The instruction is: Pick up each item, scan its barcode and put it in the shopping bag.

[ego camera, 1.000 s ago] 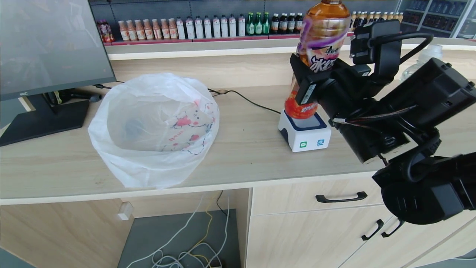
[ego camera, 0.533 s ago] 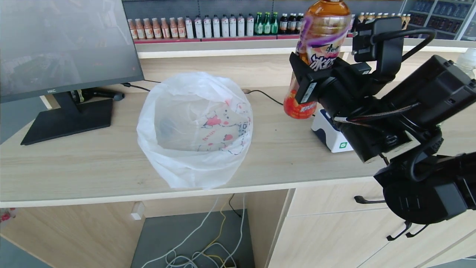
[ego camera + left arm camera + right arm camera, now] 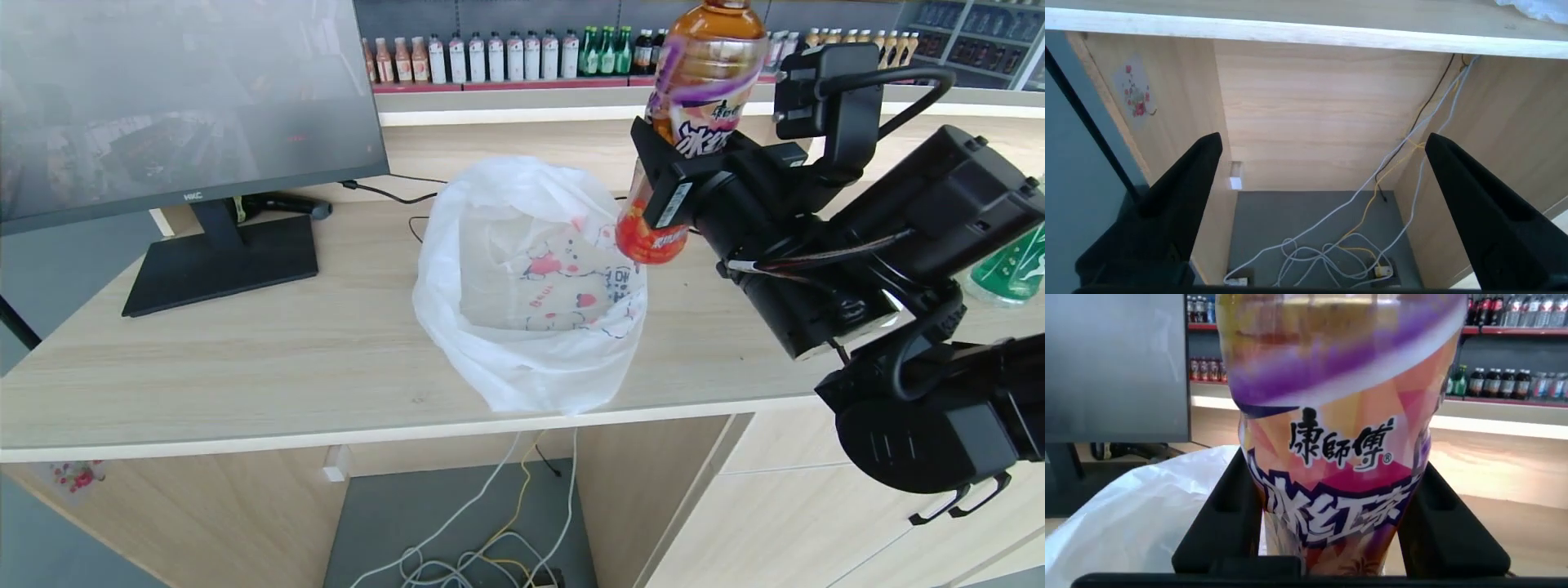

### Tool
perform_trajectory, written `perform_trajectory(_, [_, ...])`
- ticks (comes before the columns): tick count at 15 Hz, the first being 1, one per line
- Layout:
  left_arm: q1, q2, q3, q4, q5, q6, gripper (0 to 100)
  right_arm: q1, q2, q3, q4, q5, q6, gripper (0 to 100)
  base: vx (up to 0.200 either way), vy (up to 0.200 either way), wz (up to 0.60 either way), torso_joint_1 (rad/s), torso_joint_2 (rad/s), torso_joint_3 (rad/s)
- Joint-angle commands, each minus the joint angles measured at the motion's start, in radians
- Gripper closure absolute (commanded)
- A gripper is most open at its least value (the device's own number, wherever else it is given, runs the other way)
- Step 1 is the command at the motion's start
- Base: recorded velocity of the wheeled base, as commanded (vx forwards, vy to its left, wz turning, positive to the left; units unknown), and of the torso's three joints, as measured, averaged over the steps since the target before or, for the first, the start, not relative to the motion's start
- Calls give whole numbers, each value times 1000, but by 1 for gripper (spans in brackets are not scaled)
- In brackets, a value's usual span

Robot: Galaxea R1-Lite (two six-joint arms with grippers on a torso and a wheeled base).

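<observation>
Your left tool point(image 3: 1323, 151) hangs out past the front edge of the surface point(image 3: 245, 359), higher than its top, with its fingers spread and nothing between them; loose cables lie on the floor behind it.

At centre right of the head view, your right tool point(image 3: 682, 175) is clenched around the middle of the tea bottle point(image 3: 710, 65), which stands upright and lifted off the surface. The bottle's base sits over the right-hand rim of the shopping bag point(image 3: 531, 367) — not yet over the open mouth. The bag stands open at frame centre, with a pattern printed on it.

You look to be on the bagging step for this bottle. The next move calls for carrying it a little toward frame left until the base is over the opening, then lowering it inside before you let go. The thin plastic rim will likely fold if the base catches it.

A green bottle point(image 3: 1008, 265) waits at the right edge — probably your next item. The monitor point(image 3: 180, 98) stands at upper left.
</observation>
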Motion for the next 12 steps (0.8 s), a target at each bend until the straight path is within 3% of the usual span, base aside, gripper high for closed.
perform_trajectory(1, [-1,0,0,0,0,3,0,1,7,-1,1,4,4,100,0,0,0,0,0,0])
perform_trajectory(4, [-1,0,0,0,0,3,0,31,38,-15,-1,4,34,100,0,0,0,0,0,0])
perform_trajectory(12, [-1,0,0,0,0,9,0,49,185,-233,99,10,110,100,0,0,0,0,0,0])
